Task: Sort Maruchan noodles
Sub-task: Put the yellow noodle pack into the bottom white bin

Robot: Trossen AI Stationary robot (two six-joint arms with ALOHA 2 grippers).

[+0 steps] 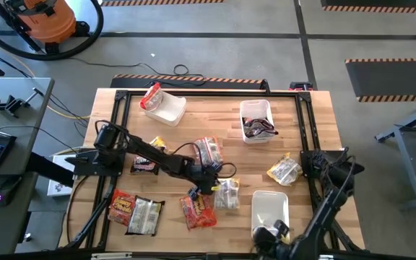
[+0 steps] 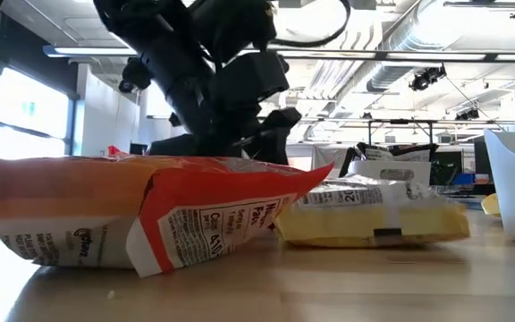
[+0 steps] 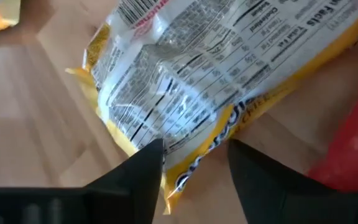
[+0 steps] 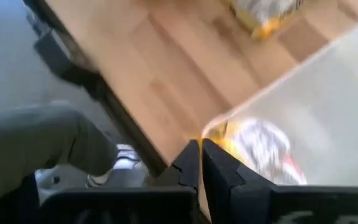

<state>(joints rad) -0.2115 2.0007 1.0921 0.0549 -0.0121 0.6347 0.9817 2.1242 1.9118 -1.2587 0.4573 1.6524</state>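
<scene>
Left end effector [image 3: 194,165] low at table centre, fingers apart; right end effector [image 4: 201,163] shut, near edge.

I see a yellow-white packet [image 3: 185,81] with black print at my dark left tool [image 3: 194,165], a red-orange packet [image 2: 150,210] beside it, white bins [image 1: 269,209] on the pale wood desk [image 1: 302,137].

Bright, even daylight fills the pale wooden tabletop [image 1: 222,115], with only soft shadows. In the low view, windows at nine o'clock glare white and ceiling lights streak. Only the right wrist view is smeared; the crinkly yellow-white plastic noodle packet [image 3: 216,74] shows mostly readable print.
</scene>
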